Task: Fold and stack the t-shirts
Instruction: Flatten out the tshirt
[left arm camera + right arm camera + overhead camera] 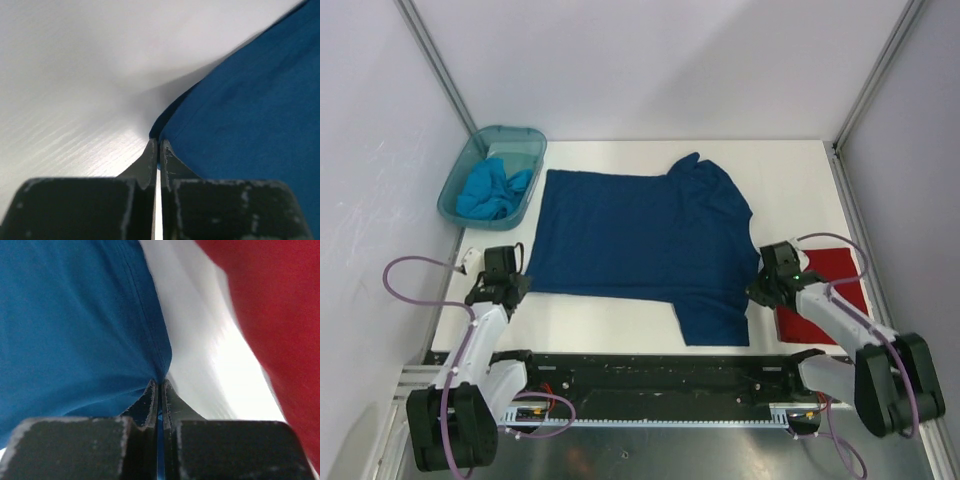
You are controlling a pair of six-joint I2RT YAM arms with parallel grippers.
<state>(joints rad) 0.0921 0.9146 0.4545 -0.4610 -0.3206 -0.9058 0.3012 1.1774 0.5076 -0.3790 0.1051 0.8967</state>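
Note:
A dark blue t-shirt (640,235) lies spread flat across the middle of the white table. My left gripper (516,283) is shut on the shirt's near left corner (170,127). My right gripper (757,287) is shut on the shirt's right edge (160,365), with blue cloth showing between its fingers. A folded red t-shirt (825,290) lies flat at the right, also in the right wrist view (270,300). More teal-blue shirts (492,190) sit bunched in a bin at the far left.
A teal plastic bin (470,160) stands at the table's far left corner. Metal frame posts rise at the far left (435,60) and far right (880,70). The table's black front rail (660,372) runs between the arm bases.

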